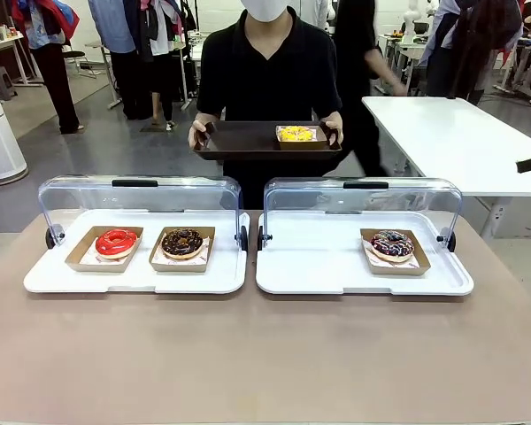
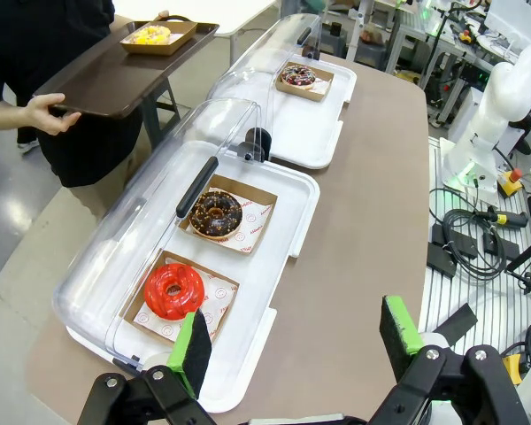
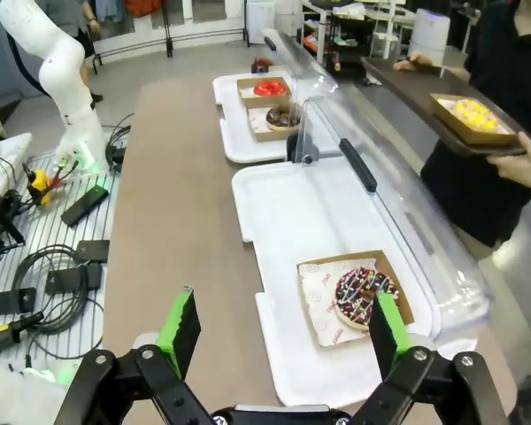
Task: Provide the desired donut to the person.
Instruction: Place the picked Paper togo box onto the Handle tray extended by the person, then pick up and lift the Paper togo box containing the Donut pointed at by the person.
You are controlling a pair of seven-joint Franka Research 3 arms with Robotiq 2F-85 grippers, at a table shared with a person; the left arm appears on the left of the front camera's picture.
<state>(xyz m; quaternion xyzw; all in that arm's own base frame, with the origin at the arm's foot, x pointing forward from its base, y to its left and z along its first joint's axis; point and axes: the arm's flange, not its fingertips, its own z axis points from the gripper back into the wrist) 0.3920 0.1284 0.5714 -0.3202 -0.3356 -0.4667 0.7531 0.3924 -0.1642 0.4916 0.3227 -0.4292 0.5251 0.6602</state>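
The person (image 1: 265, 71) stands at the far side holding a dark brown tray (image 1: 239, 142) with a yellow donut (image 1: 295, 134) in a paper boat. A red donut (image 1: 116, 242) and a chocolate donut (image 1: 181, 242) sit in the left white case (image 1: 133, 279). A sprinkled chocolate donut (image 1: 391, 244) sits in the right case (image 1: 336, 274). My left gripper (image 2: 296, 341) hangs open high up off to the left, well away from the red donut (image 2: 173, 290). My right gripper (image 3: 281, 332) is open too, high up and well to the right of the sprinkled donut (image 3: 363, 295). Neither holds anything.
Both cases have clear domed lids (image 1: 142, 190) swung up toward the person. Bare brown table (image 1: 265, 354) stretches in front of the cases. A white table (image 1: 460, 142) stands behind at the right, and cables lie on a rack (image 3: 53, 266) beside the table.
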